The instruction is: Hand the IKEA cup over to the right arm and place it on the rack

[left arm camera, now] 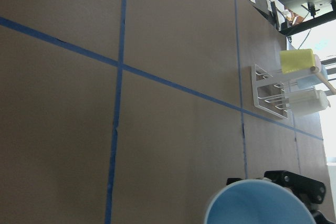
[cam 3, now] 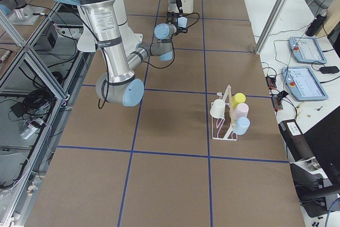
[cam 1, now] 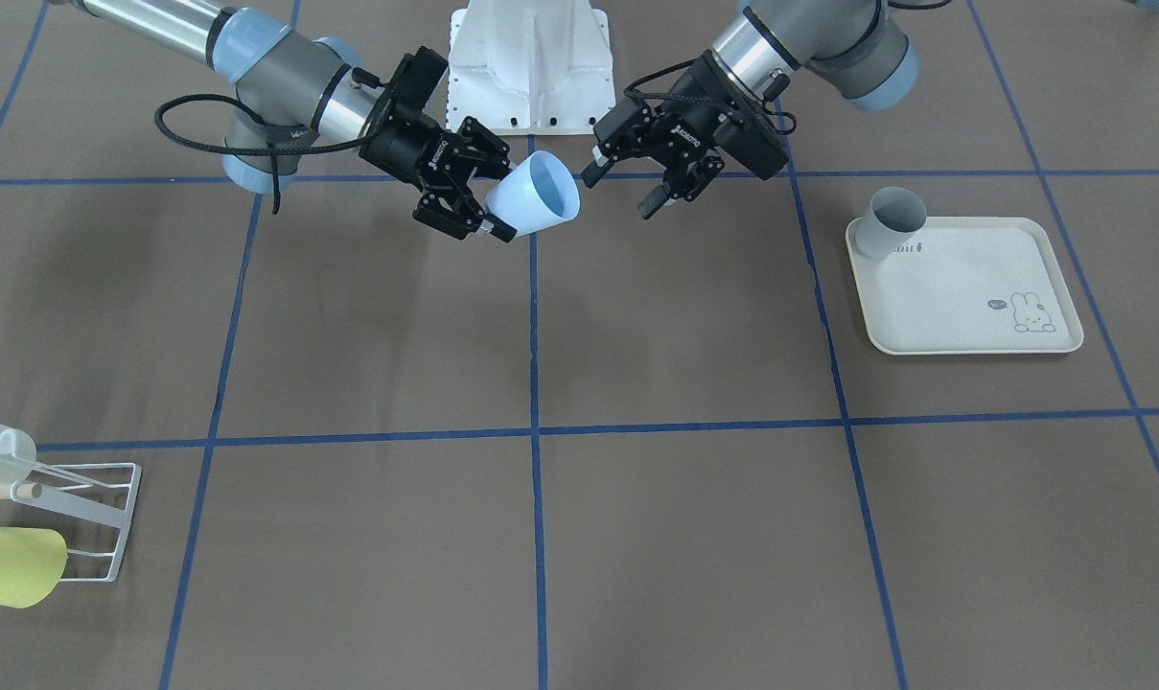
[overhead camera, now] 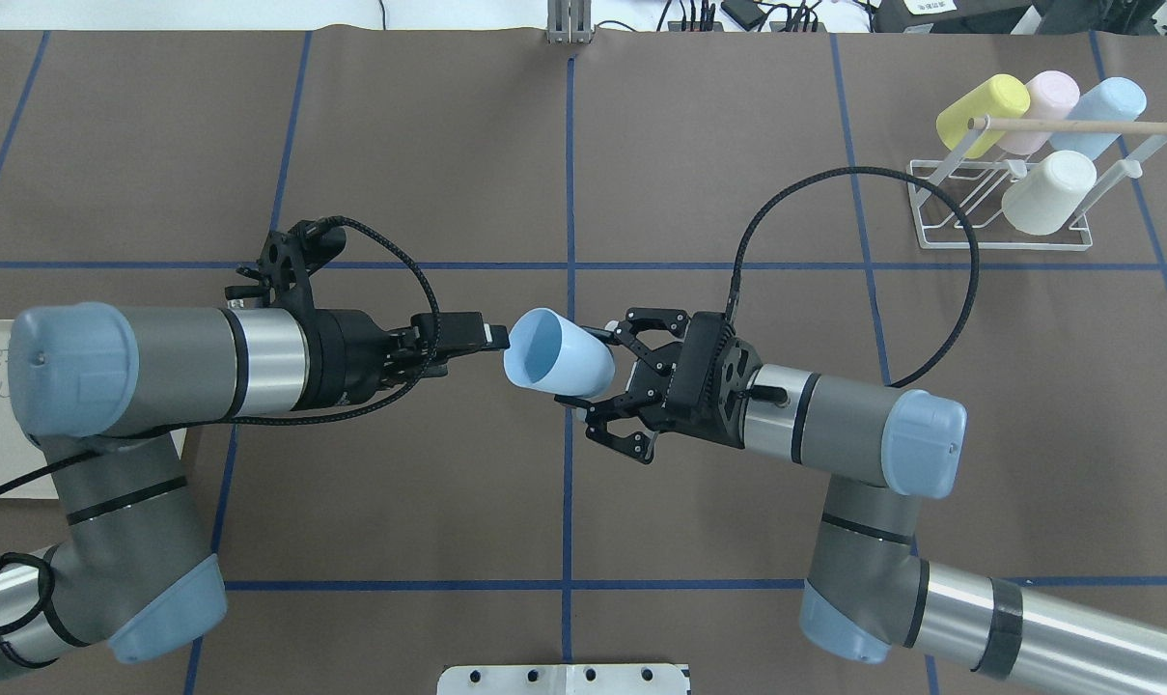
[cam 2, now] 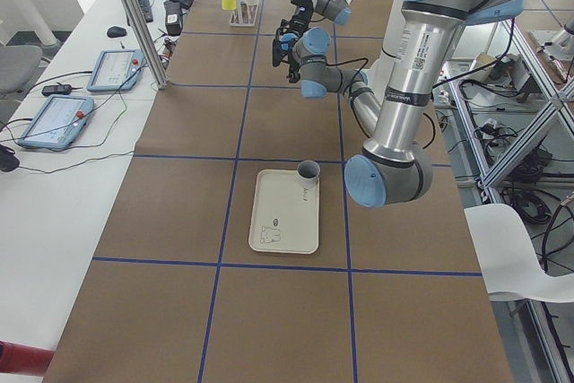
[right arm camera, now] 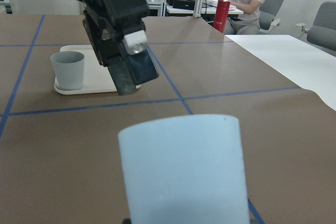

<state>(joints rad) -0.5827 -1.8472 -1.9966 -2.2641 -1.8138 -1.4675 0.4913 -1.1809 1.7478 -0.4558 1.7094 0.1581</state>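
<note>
R tool (overhead camera: 597, 375) clamped on blue cup (overhead camera: 556, 365) base, mid-air over counter (overhead camera: 737, 145) centre. Cup lies sideways, mouth twd L tool (cam 1: 618, 191), whose fingers are apart, just beside rim. The rack (overhead camera: 1003, 246) sits far-right of R tool, well apart; R arm (overhead camera: 834, 430) nearer. Count: 1 rack w/ 4 cups (overhead camera: 1046, 193), 1 grey cup (cam 1: 891, 222) on 1 tray (cam 1: 962, 297).

Brown blue-gridded table (cam 1: 637, 537), white desk (cam 2: 54, 221), grey chairs (right arm camera: 321, 27)

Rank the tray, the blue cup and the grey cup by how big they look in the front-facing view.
1. Tray
2. Blue cup, though it is held up nearer the camera
3. Grey cup
</note>
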